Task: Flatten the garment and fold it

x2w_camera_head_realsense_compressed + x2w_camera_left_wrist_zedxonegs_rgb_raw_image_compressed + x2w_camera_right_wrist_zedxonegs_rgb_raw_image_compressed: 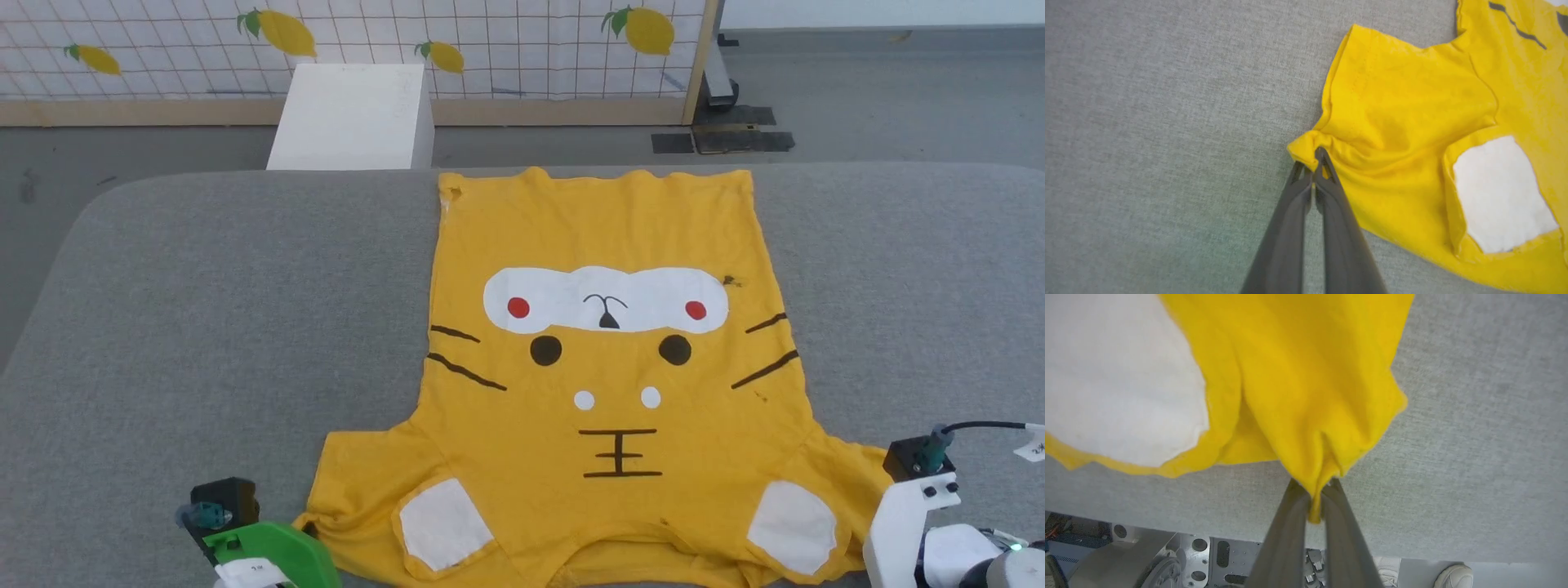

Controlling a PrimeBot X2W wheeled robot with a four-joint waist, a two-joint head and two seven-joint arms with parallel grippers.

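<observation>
1. Grey cloth is stretched over the bench (204, 310); beyond it, a lemon-printed grid screen (490, 49) and a white box (351, 114) are seen on the floor.
2. The garment (604, 367) is spread face up along the middle of the bench, with its hem at the far edge and its sleeves and collar at the near edge, by the robot. The body is laid nearly flat, with small wrinkles left around the sleeves.
3. The left pincer (1312, 163) is closed on the outer corner of the sleeve on the robot's left, and a small bunch of yellow fabric is nipped between its tips.
4. The right pincer (1319, 490) is likewise closed on the tip of the opposite sleeve, which is drawn into a pleat between the fingers, close to the bench's near edge.
5. The flattening step is judged to be almost done, both sleeve corners being held for a last spread or a first fold.
6. Even tension is called for next: both corners would have to be lifted and carried together, so that the cloth is neither skewed nor dragged off the near edge.
</observation>
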